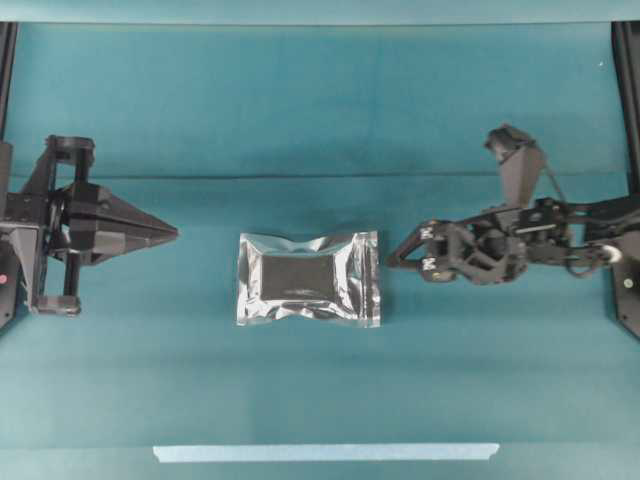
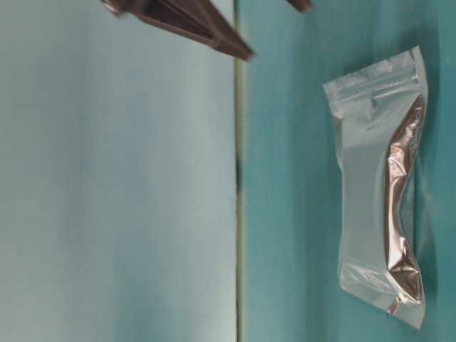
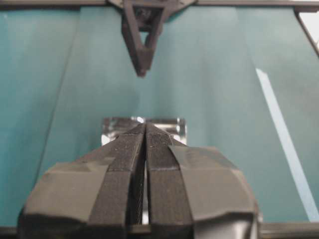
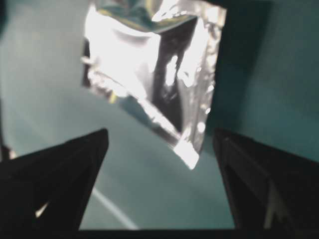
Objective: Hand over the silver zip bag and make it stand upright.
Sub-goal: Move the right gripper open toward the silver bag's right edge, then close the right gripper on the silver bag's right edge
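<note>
A shiny, crinkled silver foil zip bag [image 1: 308,278] with a dark grey rectangular panel at its centre lies flat on the teal cloth-covered table [image 1: 300,110], roughly midway between the two arms. Nothing is touching it.

The left gripper [image 1: 172,232], a black wedge of two taped fingers, points at the bag from the left and stands well short of it; its fingers are pressed together into one tip (the left wrist view shows only a hairline seam between them), and they hold nothing.

The right gripper [image 1: 396,260] sits just beside the bag's right edge, apart from it. From its own wrist camera the two dark fingers [image 4: 65,169] stand far apart at the bottom corners, with bare table between them and one foil corner of the bag reaching down towards the gap.

A pale blue strip of tape [image 1: 325,452] runs along the table's near edge, well clear of the bag.
</note>
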Available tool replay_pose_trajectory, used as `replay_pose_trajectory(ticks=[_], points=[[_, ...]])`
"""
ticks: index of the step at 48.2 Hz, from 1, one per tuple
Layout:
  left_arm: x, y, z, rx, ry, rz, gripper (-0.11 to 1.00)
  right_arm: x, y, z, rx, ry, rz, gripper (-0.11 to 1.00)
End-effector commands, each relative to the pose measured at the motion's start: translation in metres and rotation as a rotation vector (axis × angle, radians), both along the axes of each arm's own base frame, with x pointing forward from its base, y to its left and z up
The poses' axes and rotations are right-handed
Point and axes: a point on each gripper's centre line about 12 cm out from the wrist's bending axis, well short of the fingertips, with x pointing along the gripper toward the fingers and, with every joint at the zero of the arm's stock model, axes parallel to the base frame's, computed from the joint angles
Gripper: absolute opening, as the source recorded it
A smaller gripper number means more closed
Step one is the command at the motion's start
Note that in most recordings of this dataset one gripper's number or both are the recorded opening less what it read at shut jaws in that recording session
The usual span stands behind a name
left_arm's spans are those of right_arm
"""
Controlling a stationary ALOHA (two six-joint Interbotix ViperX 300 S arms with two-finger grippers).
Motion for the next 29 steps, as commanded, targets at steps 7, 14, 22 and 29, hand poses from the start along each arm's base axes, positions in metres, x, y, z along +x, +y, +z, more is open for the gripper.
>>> replay_pose_trajectory(ticks=[7,14,22,29], points=[[0.002,0.0,0.01,0.0,-0.021,0.001,-0.01,0.013,0.003,-0.01,0.011,-0.017,-0.036,0.92],[0.002,0.0,0.009,0.0,-0.012,0.001,-0.01,0.012,0.007,-0.024,0.01,-0.034,-0.064,0.92],[0.002,0.001,0.008,0.0,-0.005,0.003,-0.01,0.014,0.008,-0.039,0.01,-0.029,-0.088,0.92],[0.001,0.001,0.008,0.0,0.002,0.005,-0.01,0.016,0.009,-0.048,0.005,-0.012,-0.09,0.92]])
